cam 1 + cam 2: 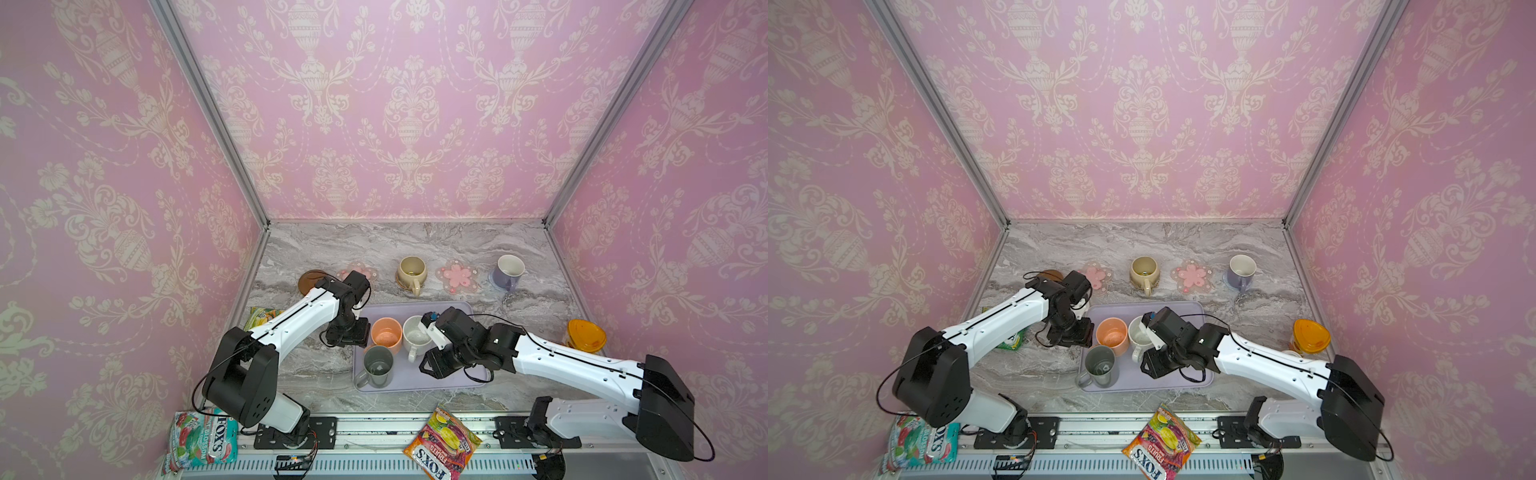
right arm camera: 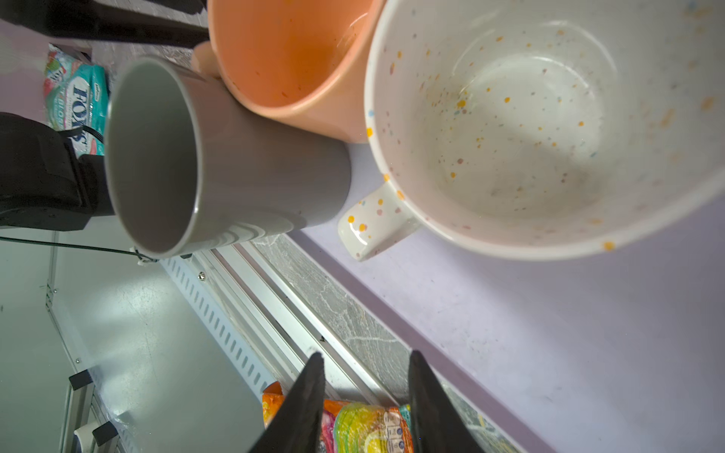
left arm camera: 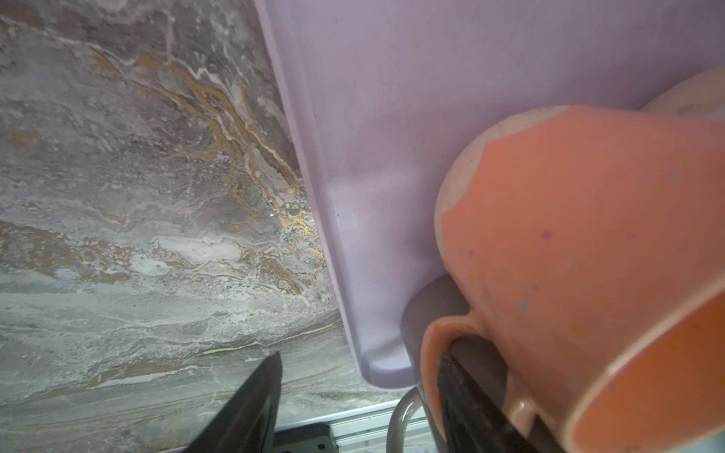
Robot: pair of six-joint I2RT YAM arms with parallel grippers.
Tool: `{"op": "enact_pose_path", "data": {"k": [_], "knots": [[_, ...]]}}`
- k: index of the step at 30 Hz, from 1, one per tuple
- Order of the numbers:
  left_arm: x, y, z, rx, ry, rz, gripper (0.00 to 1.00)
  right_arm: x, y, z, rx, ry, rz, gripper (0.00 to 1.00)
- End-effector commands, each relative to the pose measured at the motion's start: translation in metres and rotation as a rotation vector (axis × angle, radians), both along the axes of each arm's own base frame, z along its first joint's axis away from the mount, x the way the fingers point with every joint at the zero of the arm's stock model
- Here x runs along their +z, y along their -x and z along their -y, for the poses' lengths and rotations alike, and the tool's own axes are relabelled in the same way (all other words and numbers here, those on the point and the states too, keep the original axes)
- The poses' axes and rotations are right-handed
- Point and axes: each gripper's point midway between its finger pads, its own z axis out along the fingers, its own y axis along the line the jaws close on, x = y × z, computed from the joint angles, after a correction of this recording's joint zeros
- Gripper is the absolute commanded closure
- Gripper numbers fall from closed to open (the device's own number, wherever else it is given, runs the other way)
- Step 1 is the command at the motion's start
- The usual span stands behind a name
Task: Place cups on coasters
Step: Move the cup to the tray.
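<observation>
**A:** What lies nearest?

**B:** Two bags on the front rail: a fruit sweets bag (image 1: 442, 442), and a blossom sweets bag (image 1: 203, 440) partly behind the left arm's base.

**A:** And the grippers?

**B:** The right gripper (image 2: 367, 353) hangs over the near edge of the lavender tray (image 1: 415, 384). Its jaws stand a little apart with nothing between them. Only the tips show in its wrist view, but in both top views the fingers show in front of the wrist. The left gripper (image 3: 360, 353) is spread wide at the tray's left edge. One finger is over the marble table (image 3: 117, 196) and the other is inside the handle loop of the peach mug (image 1: 386, 334). I cannot tell whether it touches the handle.

**A:** Which cups are on the tray?

**B:** Three, close together. The dark grey-green mug (image 1: 378, 365) is nearest and the peach mug is behind it. The speckled white mug (image 1: 417, 336) is just beside the peach mug, its right rim covered by the right wrist. Level with the tray, a yellow-green packet (image 1: 262, 316) peeks from under the left arm. An orange bowl (image 1: 586, 334) stands near the right wall.

**A:** And farther back?

**B:** A row.
- The brown coaster (image 1: 309, 280) and the left pink-flower coaster (image 1: 357, 272) are both partly hidden by the left arm.
- The beige mug (image 1: 411, 270) stands on the rattan coaster (image 1: 400, 284), of which only a sliver shows.
- The right pink-flower coaster (image 1: 457, 277) lies bare.
- The lavender mug (image 1: 509, 272) stands on the pale blue coaster (image 1: 495, 281), whose edge is hard to make out.
</observation>
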Motion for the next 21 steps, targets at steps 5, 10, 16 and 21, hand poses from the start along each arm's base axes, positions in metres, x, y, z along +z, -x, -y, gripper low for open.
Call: {"op": "enact_pose_path", "data": {"k": [5,10,16,21], "knots": [[-0.002,0.009,0.005,-0.021,0.036,-0.022,0.35,0.001,-0.021,-0.026,-0.082,-0.015,0.043,0.60],[-0.003,0.010,0.003,-0.028,0.035,-0.012,0.35,0.001,-0.025,-0.041,-0.090,-0.008,0.075,0.60],[0.000,0.006,0.004,-0.028,0.043,0.020,0.35,-0.006,-0.037,-0.040,-0.165,0.053,0.096,0.60],[0.000,0.001,0.008,-0.029,0.059,0.038,0.35,-0.007,-0.046,-0.029,-0.230,0.106,0.132,0.62]]}}
